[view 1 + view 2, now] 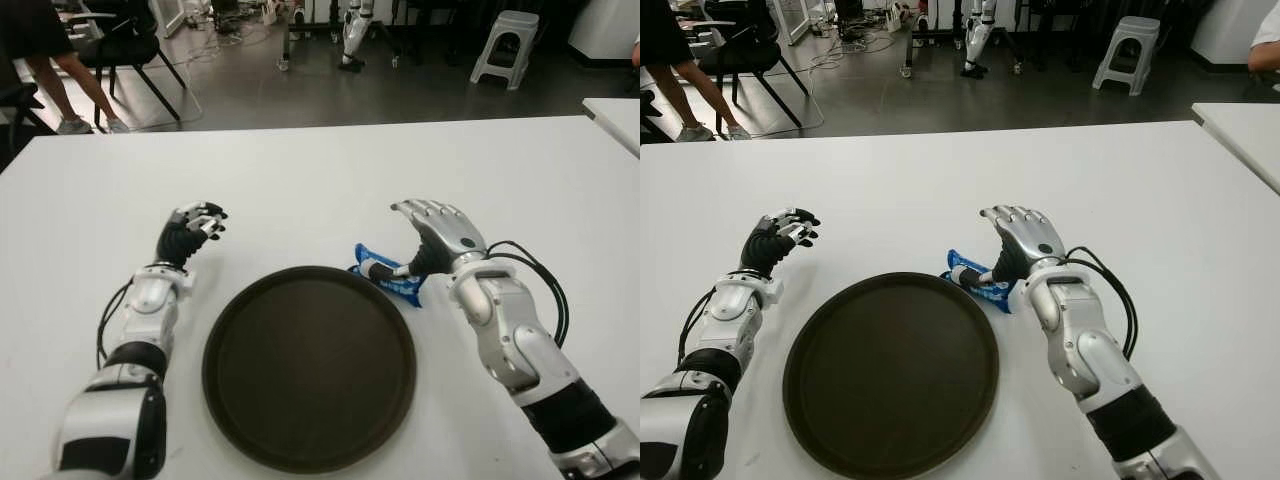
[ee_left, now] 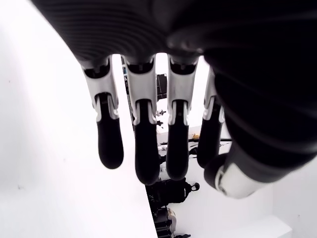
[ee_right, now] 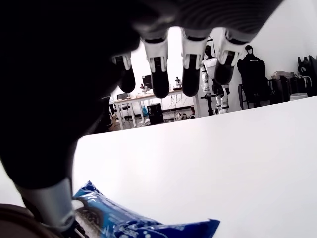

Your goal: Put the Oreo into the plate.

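Oreo packet [image 1: 388,277], a blue wrapper, lies flat on the white table [image 1: 300,180] just beside the rim of the round dark plate [image 1: 309,367], on the robot's right-hand far side of it, so it is not yet in the plate. Its long axis runs slantwise, one end toward the far side of the table and the other toward the robot's right, roughly along the plate's edge. The right hand [image 1: 437,237] is poised directly over it, thumb low beside the near end of the wrapper and the four fingers [image 3: 159,74] spread and extended above with a clear gap under them; nothing is clamped, which reads as a grasp being set up. The left hand [image 1: 190,232] shows beside the plate on its left, fingers loosely curled around nothing, apparently idle.
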Motion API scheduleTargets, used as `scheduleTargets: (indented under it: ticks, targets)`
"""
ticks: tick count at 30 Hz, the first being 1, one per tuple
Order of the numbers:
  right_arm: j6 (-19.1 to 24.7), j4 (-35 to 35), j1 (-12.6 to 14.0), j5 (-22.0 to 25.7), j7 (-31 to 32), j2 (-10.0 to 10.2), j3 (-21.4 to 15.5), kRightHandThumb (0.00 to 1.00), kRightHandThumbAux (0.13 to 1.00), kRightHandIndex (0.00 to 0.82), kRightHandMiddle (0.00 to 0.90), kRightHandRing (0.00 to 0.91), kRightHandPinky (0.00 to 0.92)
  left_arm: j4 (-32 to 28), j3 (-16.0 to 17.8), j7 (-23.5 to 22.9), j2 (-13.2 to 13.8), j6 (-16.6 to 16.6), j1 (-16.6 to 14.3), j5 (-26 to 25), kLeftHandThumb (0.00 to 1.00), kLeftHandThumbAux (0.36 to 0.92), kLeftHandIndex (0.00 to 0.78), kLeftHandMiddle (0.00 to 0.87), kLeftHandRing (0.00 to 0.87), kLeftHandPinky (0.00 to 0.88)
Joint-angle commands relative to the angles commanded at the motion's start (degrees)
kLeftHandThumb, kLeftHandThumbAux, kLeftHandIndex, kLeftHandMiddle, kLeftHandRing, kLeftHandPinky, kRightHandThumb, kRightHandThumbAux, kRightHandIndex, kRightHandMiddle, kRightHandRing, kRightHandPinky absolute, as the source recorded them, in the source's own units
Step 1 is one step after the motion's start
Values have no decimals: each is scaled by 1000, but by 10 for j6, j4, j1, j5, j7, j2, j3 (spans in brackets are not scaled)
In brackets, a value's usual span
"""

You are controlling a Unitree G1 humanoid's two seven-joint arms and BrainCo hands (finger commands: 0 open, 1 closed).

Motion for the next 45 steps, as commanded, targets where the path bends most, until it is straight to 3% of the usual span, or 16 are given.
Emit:
scheduleTargets:
  ticks: [28, 32, 45]
  targets:
    - [0, 27, -8, 8, -10, 7, -1, 0, 750, 87, 111, 107, 78, 1, 0, -2, 1, 1, -1, 0, 695, 714, 412, 410, 451, 441]
    - [-4, 67, -16, 17, -25, 14, -4, 0, 756, 93, 114, 106, 76, 0, -1, -2, 1, -3, 0, 0, 695, 713, 412, 413, 453, 444]
    - [2, 94, -27, 21, -22, 15, -2, 0, 751, 102, 120, 112, 84, 2, 0, -10, 1, -11, 1, -1, 696, 709, 413, 430, 466, 468]
